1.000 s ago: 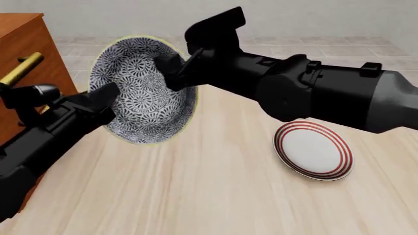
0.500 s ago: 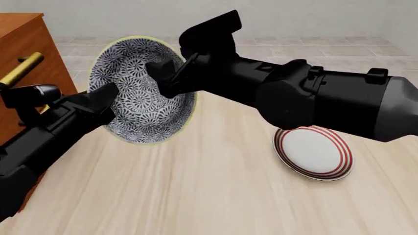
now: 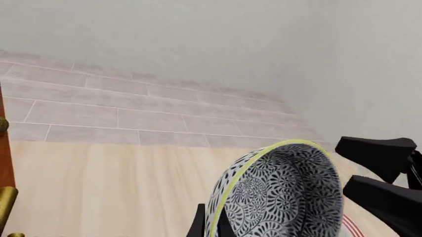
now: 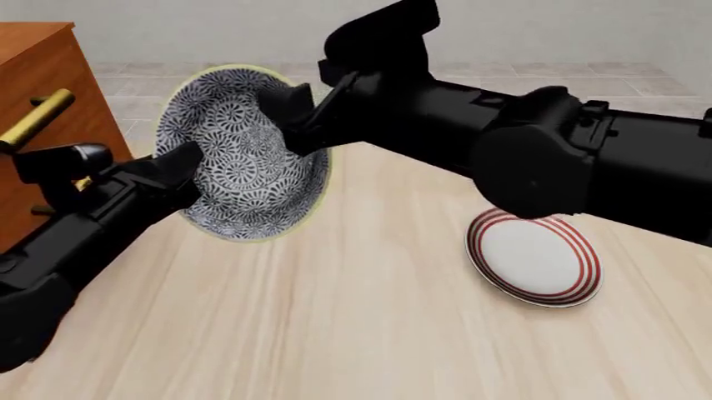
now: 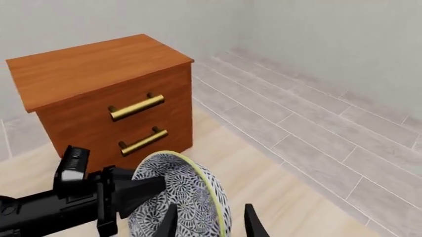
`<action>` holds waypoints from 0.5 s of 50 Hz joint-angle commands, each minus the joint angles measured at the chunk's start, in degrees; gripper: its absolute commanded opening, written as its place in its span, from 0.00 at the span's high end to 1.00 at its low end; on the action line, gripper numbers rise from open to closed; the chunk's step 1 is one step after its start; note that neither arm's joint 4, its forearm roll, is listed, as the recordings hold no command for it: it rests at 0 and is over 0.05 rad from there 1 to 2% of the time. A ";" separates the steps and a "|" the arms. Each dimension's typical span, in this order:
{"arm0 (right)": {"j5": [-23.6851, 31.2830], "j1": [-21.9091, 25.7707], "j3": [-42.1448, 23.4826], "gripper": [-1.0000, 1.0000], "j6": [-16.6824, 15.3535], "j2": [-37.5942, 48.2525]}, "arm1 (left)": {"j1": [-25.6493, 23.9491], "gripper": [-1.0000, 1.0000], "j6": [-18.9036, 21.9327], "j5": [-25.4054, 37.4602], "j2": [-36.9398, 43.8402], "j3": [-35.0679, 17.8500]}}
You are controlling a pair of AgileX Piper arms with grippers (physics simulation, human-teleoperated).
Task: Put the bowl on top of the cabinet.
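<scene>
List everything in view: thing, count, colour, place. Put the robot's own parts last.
Bowl: one, white with dark blue-black floral pattern and yellow-green rim, held tipped on edge above the table between both grippers.
Cabinet: one, reddish-brown wood with brass bar handles, at the table's left.
Plate: one, white with red rings, lying on the table at the right.
Table: one, pale wood, under everything.
Left gripper: one, black, at the bowl's left rim.
Right gripper: one, black, at the bowl's upper right rim; its fingers straddle the rim in the right wrist view.
</scene>
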 commanded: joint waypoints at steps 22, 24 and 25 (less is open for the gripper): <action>0.14 -1.38 2.39 0.00 0.45 -15.14 | 0.04 1.00 1.24 1.32 0.15 -2.03; -1.45 -0.87 3.59 0.00 2.23 -16.59 | 0.18 1.00 1.24 1.81 -0.36 -2.15; -3.08 -0.58 4.81 0.00 3.41 -17.93 | 0.28 1.00 1.41 2.24 -0.77 -2.31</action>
